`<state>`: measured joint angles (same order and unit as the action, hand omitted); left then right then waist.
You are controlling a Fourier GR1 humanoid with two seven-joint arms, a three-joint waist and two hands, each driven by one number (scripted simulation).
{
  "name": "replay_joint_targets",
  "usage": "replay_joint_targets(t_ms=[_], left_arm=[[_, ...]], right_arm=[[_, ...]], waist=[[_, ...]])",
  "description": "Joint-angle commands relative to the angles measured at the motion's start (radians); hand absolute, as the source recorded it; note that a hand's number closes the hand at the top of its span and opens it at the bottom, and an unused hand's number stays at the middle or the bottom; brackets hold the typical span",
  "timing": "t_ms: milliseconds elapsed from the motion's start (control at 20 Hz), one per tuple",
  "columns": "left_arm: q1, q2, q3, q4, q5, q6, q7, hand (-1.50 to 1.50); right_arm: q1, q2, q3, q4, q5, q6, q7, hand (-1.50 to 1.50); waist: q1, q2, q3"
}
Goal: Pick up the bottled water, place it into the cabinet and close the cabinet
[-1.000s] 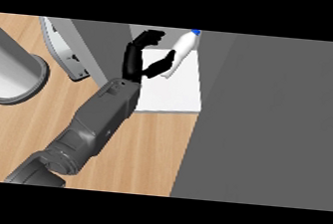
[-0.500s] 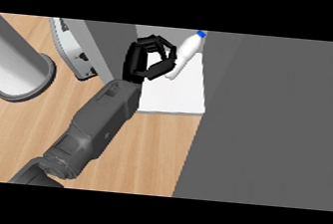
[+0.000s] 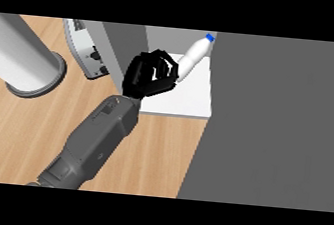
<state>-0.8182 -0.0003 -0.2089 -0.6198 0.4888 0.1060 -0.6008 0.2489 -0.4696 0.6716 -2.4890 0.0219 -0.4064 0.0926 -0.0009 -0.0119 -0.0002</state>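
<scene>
You have a big dark grey cabinet door (image 3: 280,124) filling everything to the right of the robot hand, from top to bottom of the view. Under and to the left of the hand runs the wooden surface (image 3: 20,132). Far to the hand's left stands a tall grey cylinder (image 3: 19,54) on a round base, and just left of the hand, between the two, sits a small grey appliance (image 3: 86,52) beside a dark grey upright panel (image 3: 124,43). Beneath the hand and stretching to its right lies a white shelf (image 3: 179,98), meeting the door's edge. One grey forearm (image 3: 97,143) rises from the lower edge to the robot hand (image 3: 151,75), whose black fingers are curled in; they close on nothing you can make out. Which hand it is, you cannot tell from this view. The bottle (image 3: 191,59) lies tilted on the white shelf just up and right of the hand, blue cap pointing away, its lower end touching or just beside the fingertips.
</scene>
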Motion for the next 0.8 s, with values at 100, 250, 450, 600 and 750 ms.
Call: replay_joint_targets(t_ms=[100,250,450,600,750], left_arm=[[0.223,0.061,-0.019,-0.282,0.039,-0.044,0.067,1.50],[0.348,0.085,-0.074,-0.467,0.031,-0.030,0.124,1.50],[0.574,0.119,-0.139,-0.671,0.026,-0.039,0.131,1.50],[0.659,0.162,-0.142,-0.860,0.053,-0.018,0.199,1.50],[0.777,0.186,-0.173,-0.967,0.051,-0.022,0.201,1.50]], right_arm=[[0.053,-0.063,0.006,-0.151,0.042,0.006,0.055,-1.50],[0.024,-0.045,0.019,-0.086,0.049,-0.001,0.056,-1.50],[0.023,-0.054,0.059,-0.080,0.052,0.010,0.035,1.50],[-0.023,-0.116,0.028,-0.155,0.010,0.060,0.120,1.50],[-0.049,-0.111,0.128,-0.145,-0.008,0.114,0.140,1.50]], waist=[[0.020,-0.004,0.000],[0.041,-0.009,0.000],[0.040,-0.007,0.000],[0.040,-0.003,0.000],[0.032,-0.001,-0.001]])
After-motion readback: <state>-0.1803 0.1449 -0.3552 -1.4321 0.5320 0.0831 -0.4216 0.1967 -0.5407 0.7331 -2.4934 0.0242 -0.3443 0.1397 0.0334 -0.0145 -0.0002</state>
